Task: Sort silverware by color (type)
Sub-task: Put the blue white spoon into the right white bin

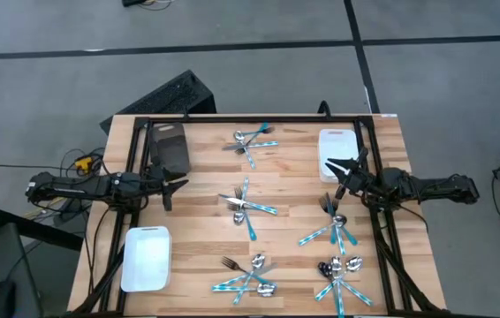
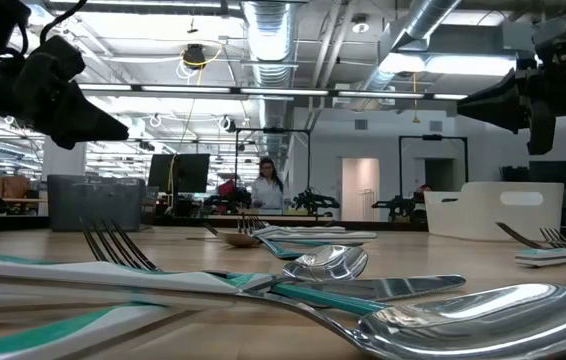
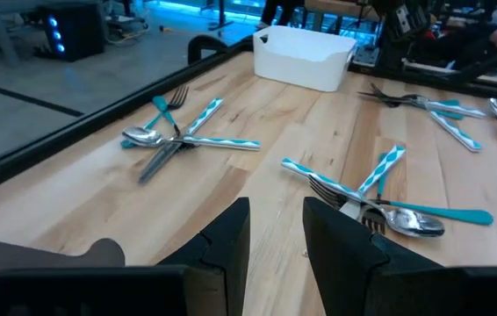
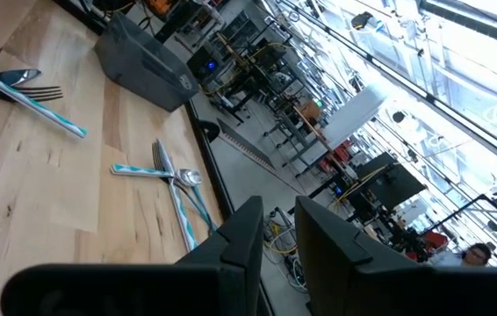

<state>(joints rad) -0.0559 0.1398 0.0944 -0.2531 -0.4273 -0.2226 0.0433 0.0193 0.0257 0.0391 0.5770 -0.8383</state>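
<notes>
The silverware lies in several small piles on the wooden table: far middle (image 1: 252, 141), centre (image 1: 246, 205), right (image 1: 334, 225), near middle (image 1: 250, 276) and near right (image 1: 340, 274). Each pile mixes shiny silver pieces with teal-handled ones. My left gripper (image 1: 175, 185) hovers open and empty over the table's left part, pointing toward the centre pile (image 3: 376, 197). My right gripper (image 1: 338, 177) hovers open and empty over the right part, beside the white bin. Both are well above the tabletop in the low view, the left gripper (image 2: 103, 125) and the right gripper (image 2: 483, 105).
A dark bin (image 1: 169, 146) stands at the far left, a white bin (image 1: 337, 150) at the far right, and another white bin (image 1: 147, 258) at the near left. A black frame (image 1: 250, 118) runs round the table's edges. A person stands far off in the room (image 2: 266, 185).
</notes>
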